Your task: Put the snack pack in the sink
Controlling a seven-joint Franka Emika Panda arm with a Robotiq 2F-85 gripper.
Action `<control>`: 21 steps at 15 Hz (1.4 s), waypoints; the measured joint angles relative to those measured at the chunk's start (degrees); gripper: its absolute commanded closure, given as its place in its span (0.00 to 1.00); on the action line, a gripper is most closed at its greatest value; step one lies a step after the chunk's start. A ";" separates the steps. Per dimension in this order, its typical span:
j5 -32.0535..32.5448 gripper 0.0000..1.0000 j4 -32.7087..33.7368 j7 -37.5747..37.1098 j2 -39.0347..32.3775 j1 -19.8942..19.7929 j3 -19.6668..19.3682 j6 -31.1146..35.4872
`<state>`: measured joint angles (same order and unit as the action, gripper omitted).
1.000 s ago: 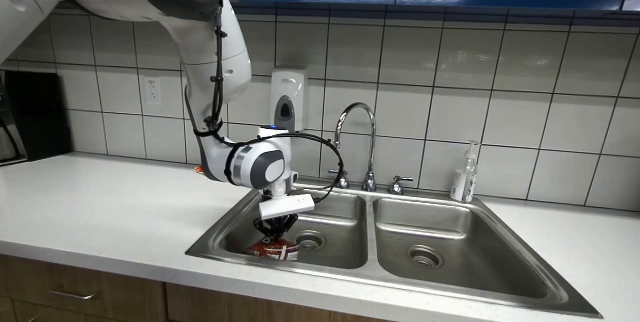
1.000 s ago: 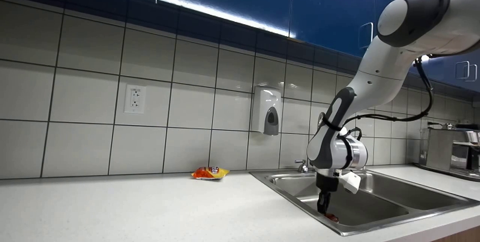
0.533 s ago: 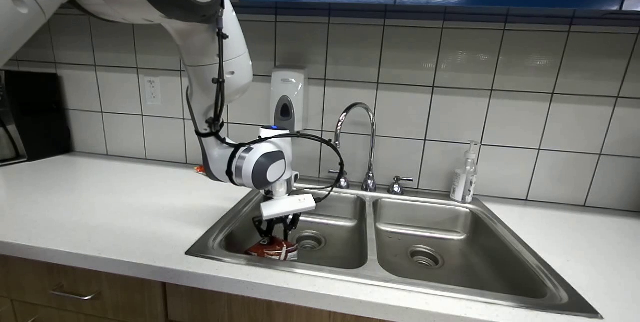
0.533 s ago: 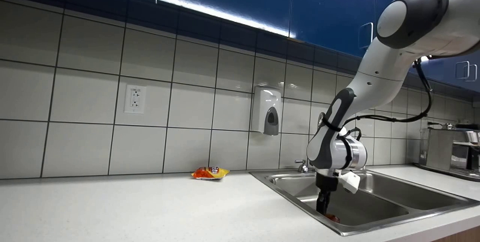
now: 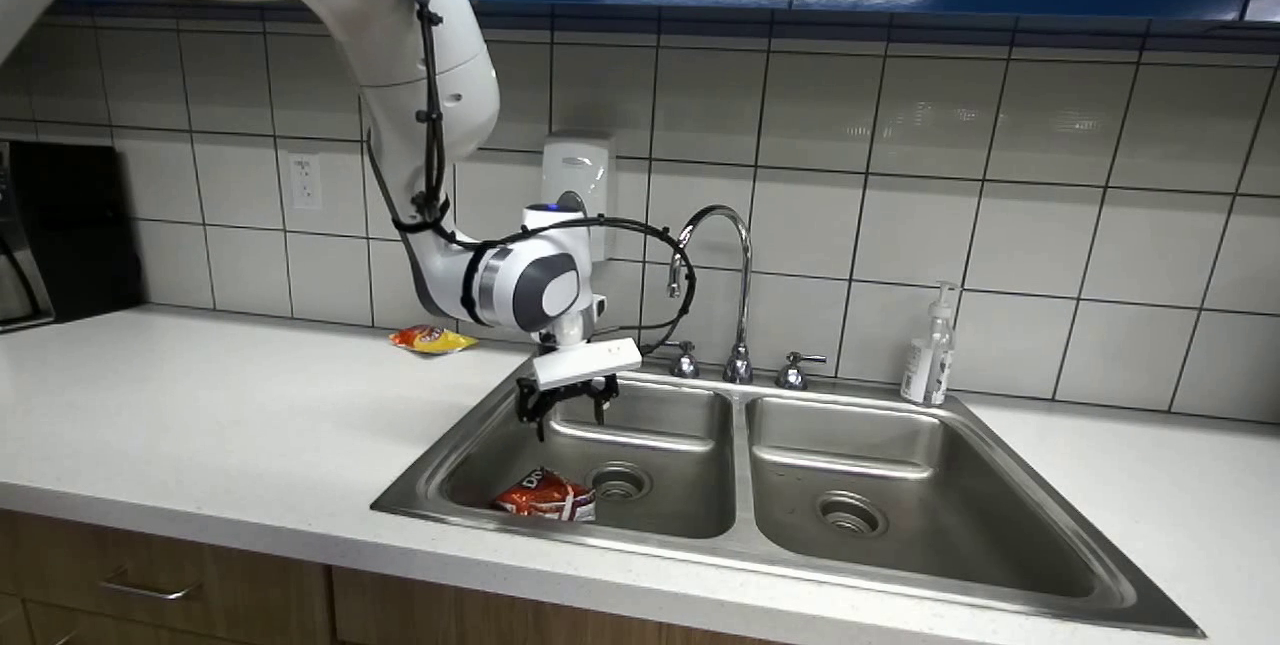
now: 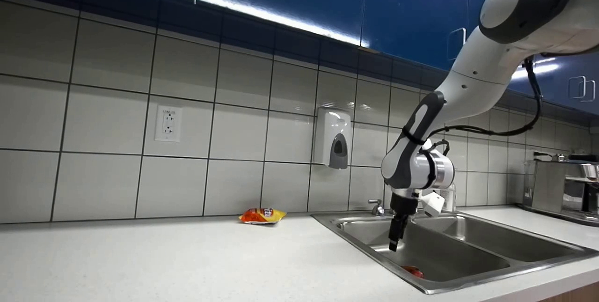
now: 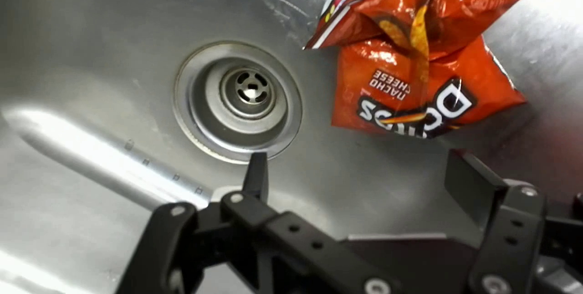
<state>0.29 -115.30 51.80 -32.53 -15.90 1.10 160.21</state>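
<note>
The snack pack point(image 5: 548, 497), red with white lettering and crumpled, lies in the sink point(image 5: 742, 465), on the floor of the basin with the arm over it. An exterior view shows only a sliver of the snack pack point(image 6: 414, 272) past the near rim. Above the basin hangs my gripper point(image 5: 571, 425), apart from the pack and slightly tilted. From the wrist view, the gripper point(image 7: 357, 162) is open wide with bare steel seen between its fingers. There the snack pack point(image 7: 448, 75) rests beyond the fingertips, beside the drain point(image 7: 252, 88).
A yellow-and-orange packet point(image 6: 263, 216) sits on the counter point(image 6: 187, 260) by the tiled wall. The faucet point(image 5: 745, 295) curves up behind the sink, near the arm's cable loop. A pump bottle point(image 5: 930, 350) stands at the sink's back corner, and a dispenser point(image 6: 332, 138) is wall-mounted.
One second ago the gripper was shut on the snack pack down in the basin. Its jaws have since opened, and the arm has risen and moved back. The pack stays in the basin.
</note>
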 measured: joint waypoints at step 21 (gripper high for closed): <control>-2.00 0.00 -18.40 -7.53 37.09 6.09 -3.64 -27.99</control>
<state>-1.71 -133.70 44.28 4.55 -9.81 -2.53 132.22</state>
